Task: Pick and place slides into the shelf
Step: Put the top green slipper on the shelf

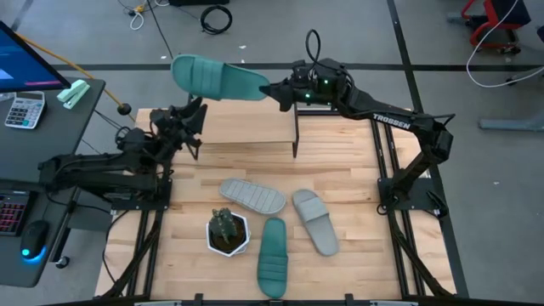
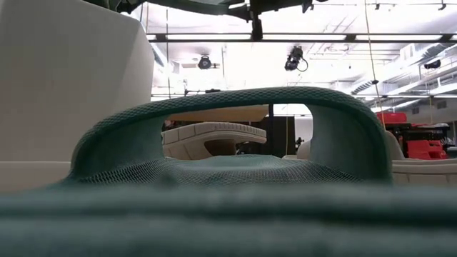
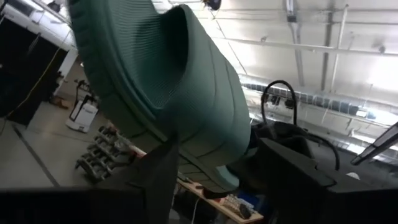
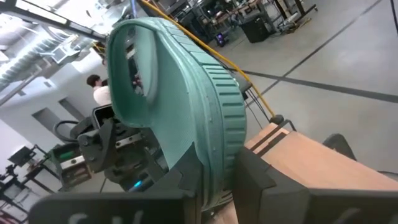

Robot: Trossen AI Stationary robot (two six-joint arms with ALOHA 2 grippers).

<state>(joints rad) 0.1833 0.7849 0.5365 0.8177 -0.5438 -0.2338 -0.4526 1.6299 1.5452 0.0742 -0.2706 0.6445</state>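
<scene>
The right claw (image 1: 274, 90) is clamped on one end of a teal green ribbed rubber slide (image 1: 217, 77), which is held in the air above the back edge of the light wooden shelf board (image 1: 246, 127). The left claw (image 1: 194, 115) is seen just beside that slide with its fingers parted and nothing gripped. The pinch on the slide's rim (image 4: 214, 149) is shown in the right wrist view, with the left arm behind it. The strap and the ribbed footbed are given by the left wrist view. The low view is filled by a second teal slide's strap (image 2: 228, 107). On the wooden surface (image 1: 357, 204), a small potted plant in a white pot (image 1: 227, 231), two light grey slides (image 1: 252, 195) (image 1: 315, 221) and the second teal slide are seen in front of the shelf; open room is left beside them.
</scene>
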